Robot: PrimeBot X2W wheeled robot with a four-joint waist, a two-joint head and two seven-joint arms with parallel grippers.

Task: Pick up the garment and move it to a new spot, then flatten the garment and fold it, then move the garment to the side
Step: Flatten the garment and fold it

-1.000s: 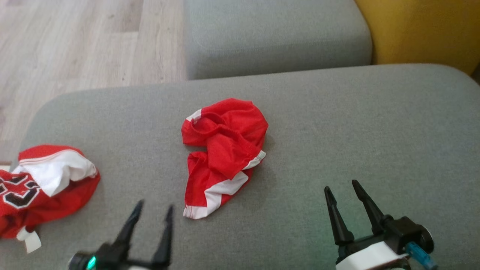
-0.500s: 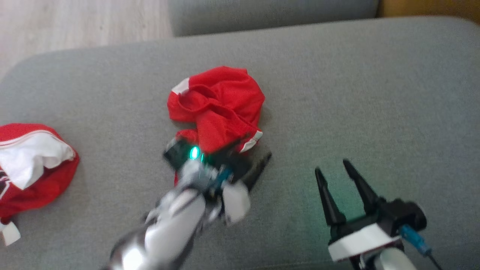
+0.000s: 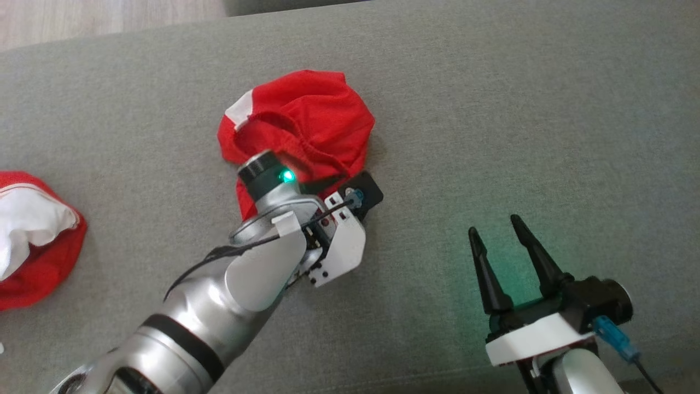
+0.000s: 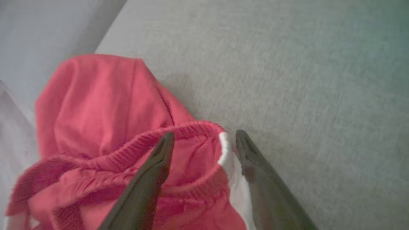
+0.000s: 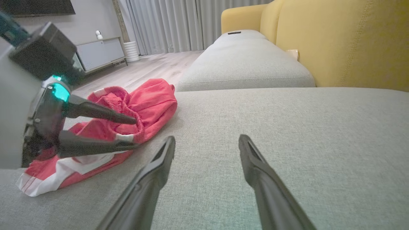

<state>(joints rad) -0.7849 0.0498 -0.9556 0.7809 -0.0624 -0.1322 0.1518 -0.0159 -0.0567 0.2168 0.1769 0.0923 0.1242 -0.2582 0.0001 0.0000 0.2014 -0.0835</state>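
The garment (image 3: 306, 115) is a crumpled pair of red shorts with white trim, lying mid-cushion on the grey sofa. In the left wrist view my left gripper (image 4: 204, 137) is open, its fingers set either side of the ribbed red waistband and white stripe of the garment (image 4: 96, 105). The right wrist view shows the left gripper (image 5: 136, 133) from the side, one finger above and one below the edge of the garment (image 5: 150, 99). My right gripper (image 3: 495, 224) is open and empty over bare cushion, to the right of the garment; its fingers (image 5: 159, 166) point along the seat.
A second red and white garment (image 3: 33, 235) lies at the cushion's left end. The grey seat cushion (image 3: 519, 109) stretches bare to the right. A further grey cushion (image 5: 246, 64) and a yellow backrest (image 5: 335, 38) lie beyond. Wood floor (image 3: 82, 16) is at the far left.
My left arm has swung from the lower left up over the garment, its open fingers now around the waistband. The head view has tilted down. The right gripper has moved a little.
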